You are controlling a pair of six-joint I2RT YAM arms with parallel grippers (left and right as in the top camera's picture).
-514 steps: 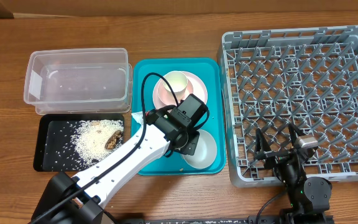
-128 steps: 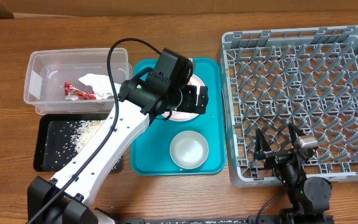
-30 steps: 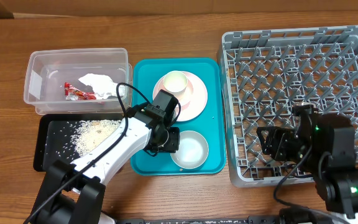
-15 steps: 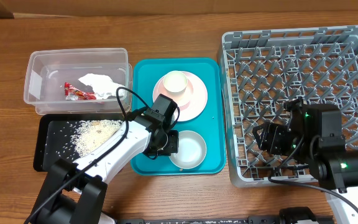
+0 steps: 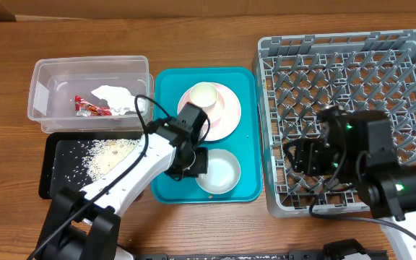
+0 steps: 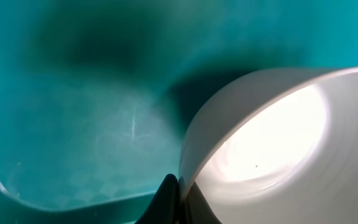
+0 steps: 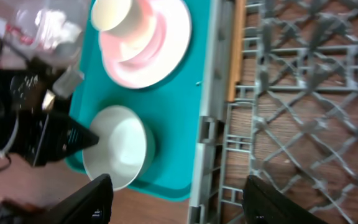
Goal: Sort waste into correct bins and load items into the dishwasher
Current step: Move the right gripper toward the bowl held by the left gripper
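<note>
My left gripper (image 5: pixel 197 163) is shut on the left rim of the round whitish bowl (image 5: pixel 220 173) on the teal tray (image 5: pixel 168 108); the left wrist view shows both fingertips (image 6: pixel 178 193) pinching the bowl's wall (image 6: pixel 272 143). The white cup (image 5: pixel 203 94) sits in the small pink bowl on the pink plate (image 5: pixel 226 108). My right gripper (image 5: pixel 298 155) is open over the grey dish rack (image 5: pixel 410 58), near its left side; its wrist view shows the whitish bowl (image 7: pixel 117 152), plate (image 7: pixel 160 56) and rack (image 7: pixel 303 93). The red wrapper (image 5: pixel 91 107) and napkin (image 5: pixel 115 97) lie in the clear tub (image 5: pixel 42 79). Rice scraps (image 5: pixel 107 153) lie in the black tray (image 5: pixel 56 180).
The rack's left wall (image 7: pixel 207 112) stands between my right gripper and the teal tray. Bare wooden table (image 5: pixel 6 159) lies left of the bins and along the front edge.
My right arm has risen a little and shifted slightly left over the rack. My left gripper has closed on the whitish bowl's rim and stays there.
</note>
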